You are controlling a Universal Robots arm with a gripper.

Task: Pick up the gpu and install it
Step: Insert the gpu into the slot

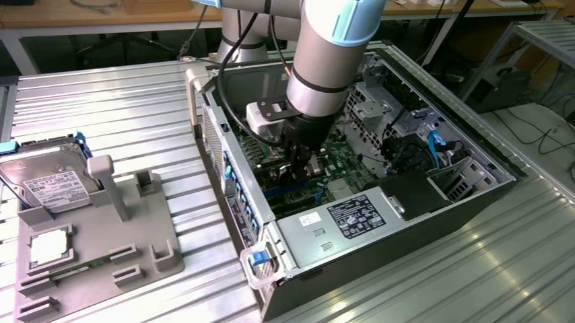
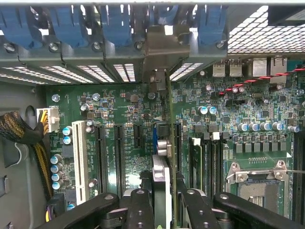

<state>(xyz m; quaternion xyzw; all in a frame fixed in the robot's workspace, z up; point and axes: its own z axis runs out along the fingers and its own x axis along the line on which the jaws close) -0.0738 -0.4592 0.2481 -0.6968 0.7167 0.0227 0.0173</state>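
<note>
Gripper (image 2: 164, 202) jaws pinch the gpu (image 2: 161, 171) edge-on over the motherboard (image 2: 119, 102); advise card held square; seat with even pressure.

ribbed metal table (image 1: 117, 114), matt plastic holder (image 1: 144, 235), gpu (image 2: 161, 177) with dull metal bracket (image 2: 162, 47)

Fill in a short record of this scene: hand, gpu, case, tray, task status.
hand: hand inside the open computer case, closed on the gpu
gpu: upright on its edge between the fingers, over the motherboard slots, bracket end toward the case's rear wall
computer case: lying on its side on the metal table
tray: grey tray at the exterior view's left, holding a hard drive and a CPU chip
task status: gpu picked up; whether it is seated in a slot cannot be told
</note>
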